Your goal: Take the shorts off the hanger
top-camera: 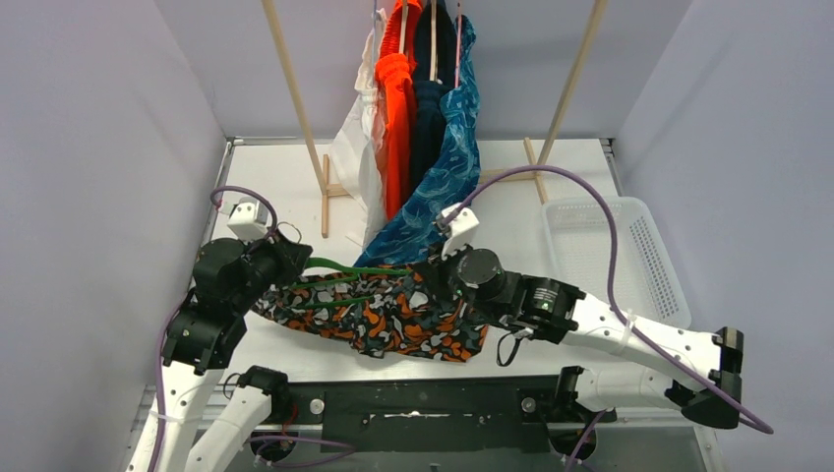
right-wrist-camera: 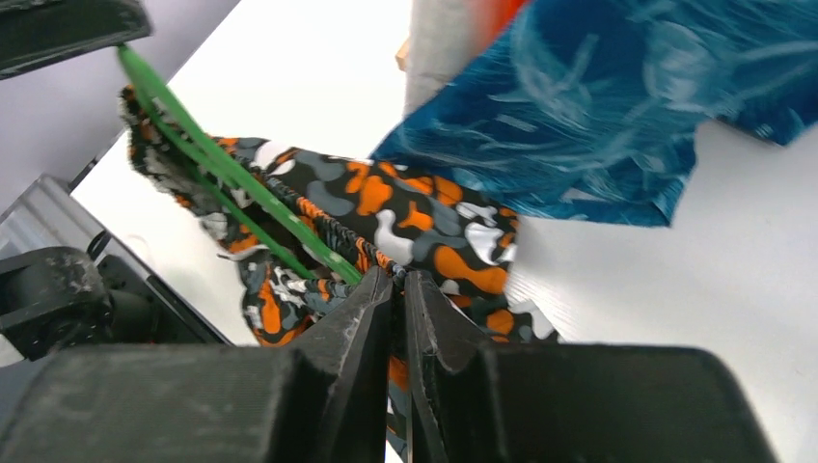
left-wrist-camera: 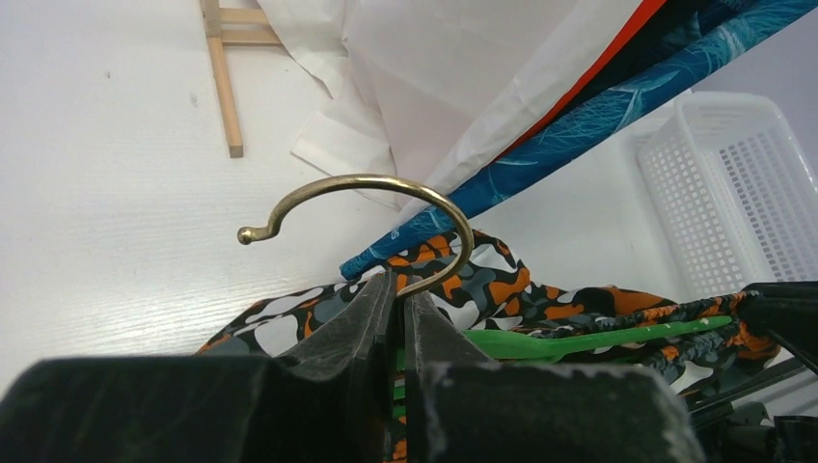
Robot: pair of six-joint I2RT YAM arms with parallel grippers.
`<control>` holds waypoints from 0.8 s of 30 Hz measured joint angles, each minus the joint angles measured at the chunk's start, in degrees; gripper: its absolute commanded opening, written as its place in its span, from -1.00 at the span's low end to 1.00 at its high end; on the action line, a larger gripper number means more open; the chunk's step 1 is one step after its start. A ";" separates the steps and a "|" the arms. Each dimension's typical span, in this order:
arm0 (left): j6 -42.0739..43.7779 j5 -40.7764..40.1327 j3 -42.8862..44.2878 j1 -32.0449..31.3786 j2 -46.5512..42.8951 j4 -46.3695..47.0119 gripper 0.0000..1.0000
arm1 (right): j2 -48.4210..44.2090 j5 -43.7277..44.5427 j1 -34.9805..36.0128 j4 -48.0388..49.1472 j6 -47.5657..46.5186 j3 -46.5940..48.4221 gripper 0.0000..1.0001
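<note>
From above, we are seeing the camouflage shorts (top-camera: 393, 320), black, orange and white, held up crumpled above the bench (top-camera: 285, 187) between the arms. They are stretching along a green hanger (top-camera: 354, 267) between the left hand (top-camera: 293, 260) and the right hand (top-camera: 438, 275), with the blue leaf-patterned shorts (top-camera: 443, 187) hanging down just behind them. In the left wrist view, the left hand is clenching the base of the hanger's brass hook (left-wrist-camera: 386, 183), and the camouflage fabric is bunching just beyond its fingers. In the right wrist view, the right hand is pinching the shorts' gathered waistband at the hanger's end, jaws closed on the cloth.
</note>
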 measured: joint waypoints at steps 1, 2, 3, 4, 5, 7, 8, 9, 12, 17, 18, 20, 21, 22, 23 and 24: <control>-0.28 -0.15 0.00 -0.02 -0.02 0.02 -1.00 | -1.38 0.00 -0.94 -0.02 0.39 -1.14 -1.00; -0.59 -0.33 0.00 -0.02 0.00 0.02 -1.00 | -2.91 -0.09 -1.79 -0.20 0.70 -2.38 -1.00; -0.94 -0.50 0.00 -0.02 0.00 0.07 -1.00 | -4.68 -0.31 -2.75 -0.42 0.90 -3.87 -1.00; -1.46 -0.70 0.00 -0.02 0.00 0.13 -1.00 | -6.34 -0.46 -3.61 -0.57 1.11 -5.25 -1.00; -1.97 -0.81 0.00 -0.02 0.02 0.26 -1.00 | -8.13 -1.07 -4.59 -0.55 1.31 -6.71 -1.00; -2.80 -0.55 0.22 -0.02 0.33 0.55 -1.00 | -11.50 -1.99 -6.12 -0.83 1.53 -9.29 -1.00; -3.13 -0.35 0.44 -0.02 0.59 0.59 -1.00 | -13.05 -2.38 -6.54 -0.83 1.55 -10.40 -1.00; -3.48 0.02 0.87 -0.02 1.05 0.59 -1.00 | -14.45 -2.71 -6.64 -0.83 1.51 -11.32 -1.00; -3.80 1.57 2.43 -0.02 2.43 0.76 -1.00 | -16.92 -3.30 -6.67 -0.35 1.49 -12.79 -1.00; -4.17 2.93 2.78 0.00 3.06 1.07 -1.00 | -16.04 -4.24 -7.23 0.74 0.48 -13.27 -0.97; -4.31 3.21 2.78 0.00 3.06 1.07 -1.00 | -15.13 -3.87 -7.34 0.87 0.33 -13.27 -0.97; -4.55 3.80 2.78 0.00 3.04 1.09 -1.00 | -12.96 -3.02 -7.63 0.81 0.20 -13.27 -0.88; -4.59 4.13 2.78 0.00 3.04 1.03 -1.00 | -11.67 -2.84 -7.87 0.59 0.13 -13.25 -0.82; -4.57 4.35 2.78 0.00 3.06 0.98 -1.00 | -10.49 -2.86 -8.15 0.20 -0.02 -13.22 -0.77; -4.57 4.44 2.78 0.00 3.06 1.01 -1.00 | -9.49 -2.95 -8.41 -0.33 -0.15 -13.22 -0.72; -4.57 4.61 2.75 0.00 3.13 1.01 -1.00 | -8.74 -3.13 -8.50 -0.87 -0.31 -13.22 -0.68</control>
